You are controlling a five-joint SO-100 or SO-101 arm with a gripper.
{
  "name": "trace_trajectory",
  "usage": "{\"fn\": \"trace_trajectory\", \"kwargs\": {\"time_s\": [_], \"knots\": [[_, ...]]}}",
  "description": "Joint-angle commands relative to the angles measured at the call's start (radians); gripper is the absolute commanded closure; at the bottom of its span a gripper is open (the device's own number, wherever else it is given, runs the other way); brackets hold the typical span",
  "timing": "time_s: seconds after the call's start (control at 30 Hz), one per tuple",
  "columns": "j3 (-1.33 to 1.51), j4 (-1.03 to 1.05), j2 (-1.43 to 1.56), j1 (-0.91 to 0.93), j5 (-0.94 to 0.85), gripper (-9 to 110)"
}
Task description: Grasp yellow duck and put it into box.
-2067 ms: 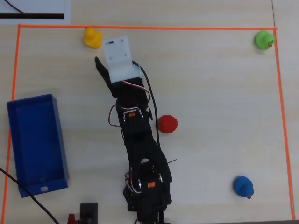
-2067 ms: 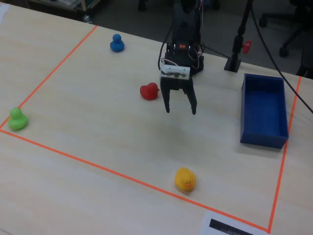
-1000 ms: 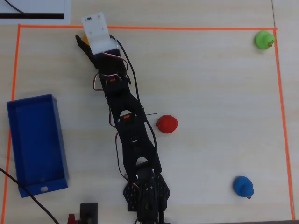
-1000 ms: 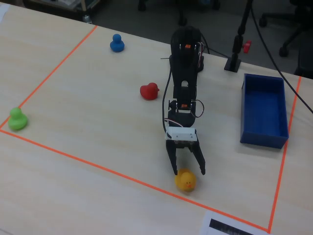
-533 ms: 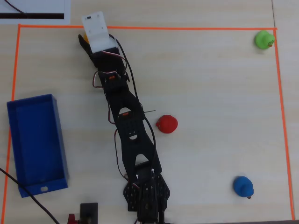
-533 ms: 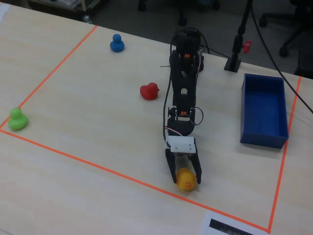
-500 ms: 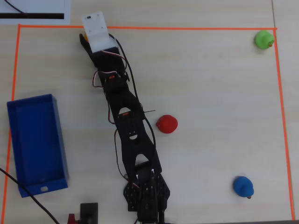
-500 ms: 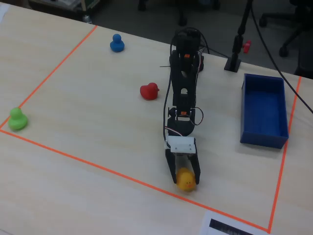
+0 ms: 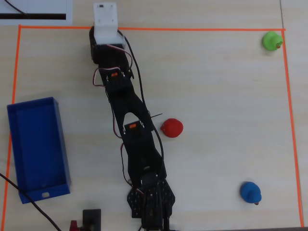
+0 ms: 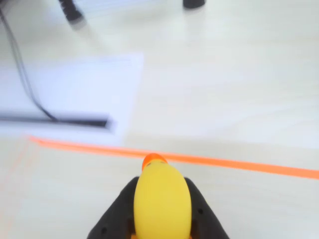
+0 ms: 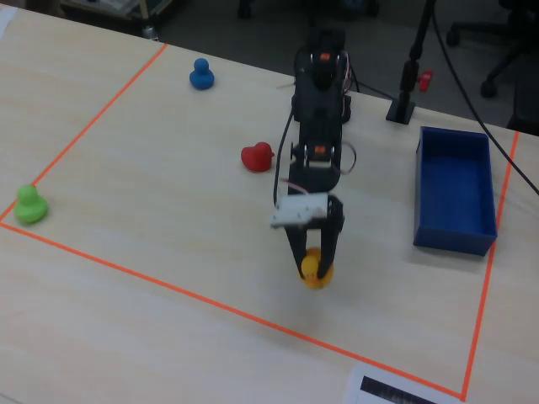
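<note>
Clamping the yellow duck (image 10: 162,201) between its two black fingers, the gripper (image 10: 160,219) fills the bottom centre of the wrist view, with orange tape (image 10: 239,165) crossing the frame just beyond. In the fixed view the duck (image 11: 316,269) sits at the arm's tip near frame centre, lower middle, well left of the blue box (image 11: 455,190) at the right. A red duck (image 11: 255,156), a blue duck (image 11: 200,75) and a green duck (image 11: 30,204) lie apart on the table (image 11: 152,168).
</note>
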Motion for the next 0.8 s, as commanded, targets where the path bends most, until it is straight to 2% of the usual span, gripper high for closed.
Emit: {"fn": "trace_trajectory", "kwargs": {"time_s": [0.0, 0.1, 0.2, 0.3, 0.4, 0.6, 0.77], "knots": [[-0.106, 0.951, 0.54, -0.083, 0.224, 101], [-0.02, 1.278, 0.666, -0.249, 0.341, 101], [0.121, 1.401, 0.727, -0.443, 0.489, 101], [0.178, 1.414, 0.699, -0.634, 0.65, 101], [0.094, 1.394, 0.58, -0.762, 0.744, 101], [-0.207, 1.394, 0.38, -0.853, 0.808, 101], [-0.267, 1.344, 0.293, -0.907, 0.841, 101]]}}
